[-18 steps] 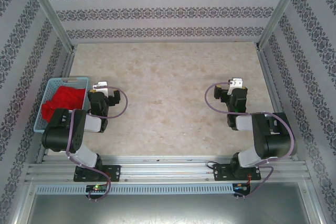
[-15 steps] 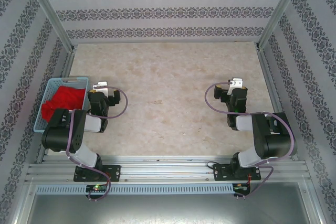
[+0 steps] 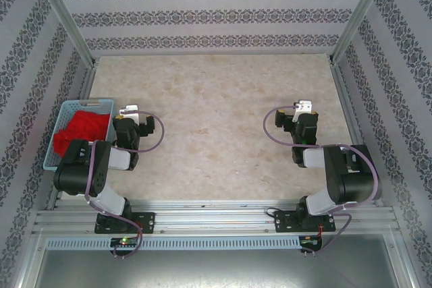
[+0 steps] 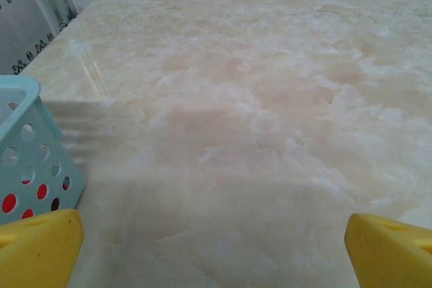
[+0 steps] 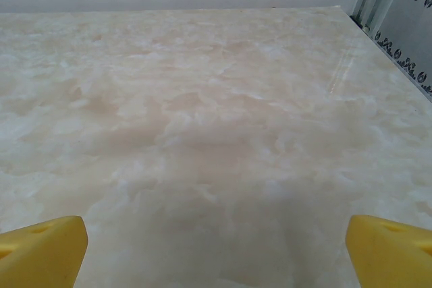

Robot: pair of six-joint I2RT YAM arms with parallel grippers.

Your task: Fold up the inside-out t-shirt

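Nothing has shifted since the earlier frames: the bright red soft cloth t-shirt lies bunched up inside the light blue perforated plastic basket. The basket stands just to the left of the left fingers and well apart from the right fingers. Both pairs of yellow fingers are spread wide with nothing between them, each hanging low over the bare, pale marbled desk ahead of them. In the left wrist view the basket's corner sits just beside the left-hand fingertip, with red cloth showing through its round holes.
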